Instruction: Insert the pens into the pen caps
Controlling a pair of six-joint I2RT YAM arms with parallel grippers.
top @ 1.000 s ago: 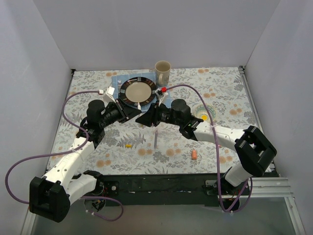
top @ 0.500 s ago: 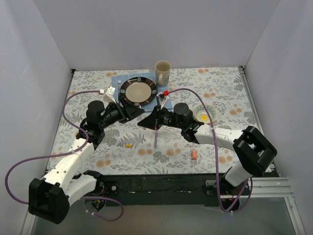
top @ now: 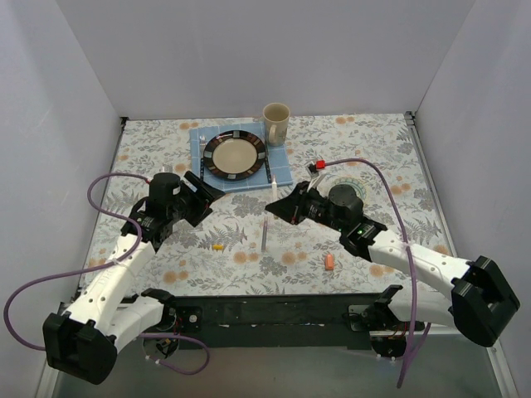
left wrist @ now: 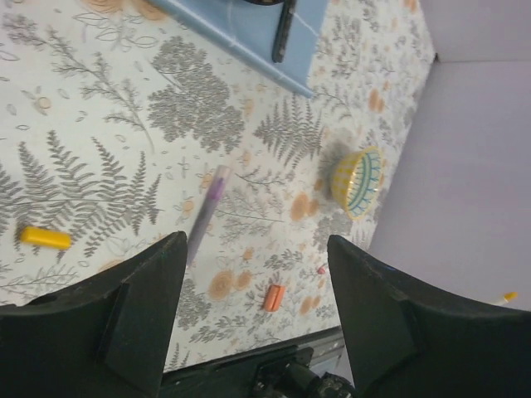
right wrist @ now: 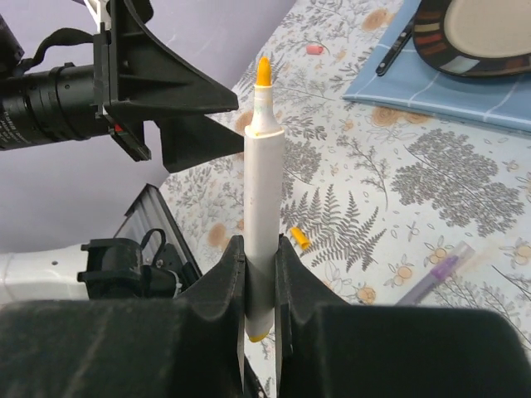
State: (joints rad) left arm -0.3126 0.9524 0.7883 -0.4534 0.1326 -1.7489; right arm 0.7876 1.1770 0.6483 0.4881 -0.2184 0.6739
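Note:
My right gripper (right wrist: pixel 259 249) is shut on a white-barrelled pen (right wrist: pixel 264 166), held above the table with its bare yellow tip up; in the top view this gripper (top: pixel 275 205) hangs near the middle. My left gripper (top: pixel 204 191) stands open and empty to its left, its jaws (left wrist: pixel 255 242) wide apart over the cloth. A yellow cap (top: pixel 217 246) (left wrist: pixel 46 238) (right wrist: pixel 299 239) lies between the arms. A purple pen (top: pixel 264 235) (left wrist: pixel 207 211) (right wrist: pixel 440 272) lies right of it. An orange cap (top: pixel 330 262) (left wrist: pixel 274 297) rests near the front edge.
At the back sit a striped plate (top: pixel 236 155) and a knife (left wrist: pixel 284 29) on a blue mat (top: pixel 280 170), with a mug (top: pixel 275 123) behind. A patterned bowl (left wrist: pixel 358 180) stands at the right, partly under my right arm. Purple cables trail from both arms.
The two grippers were tip to tip in front of the plate. The left one opened and drew back left; the right one closed on the yellow-tipped pen and pulled away right.

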